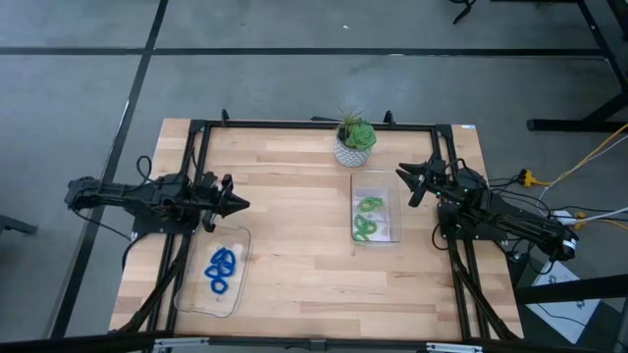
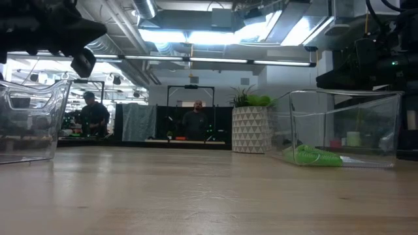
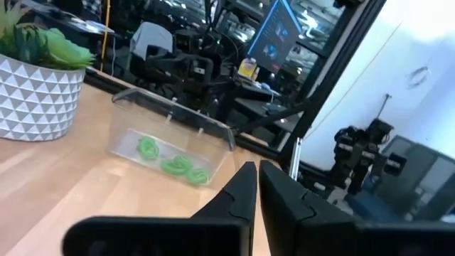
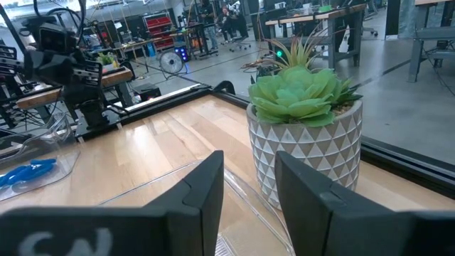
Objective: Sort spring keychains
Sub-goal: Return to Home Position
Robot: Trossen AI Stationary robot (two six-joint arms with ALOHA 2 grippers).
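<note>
Surface: a pale wooden table [image 1: 294,226] is sitting inside a black frame, on a grey floor [image 1: 294,78] crossed by dark lines.
Room: strip lights are glowing under an open ceiling of pipes, and two people [image 2: 91,114] [image 2: 196,121] are standing well behind the table.
Left gripper [image 1: 243,206]: it is hovering over the table's left part, its fingers drawn together with only a sliver between them, gripping nothing.
Right gripper [image 1: 406,186]: it is hanging over the table's right part, its fingers spread apart and empty.
Clear trays: two are lying on the wood. One tray [image 1: 201,294] is just beside the left gripper's tips, toward the front edge. The other tray [image 1: 391,201] is just ahead of the right gripper's fingers, between the two grippers.
Blue spring keychains [image 1: 222,270]: one bunch is lying in the tray by the left gripper. The loops are overlapping, so I am not getting a count.
Green spring keychains [image 1: 367,218]: about three loops are lying in the tray by the right gripper, partly touching.
Potted succulent [image 1: 354,142]: one is standing near the right gripper, toward the far edge, in a white patterned pot.
</note>
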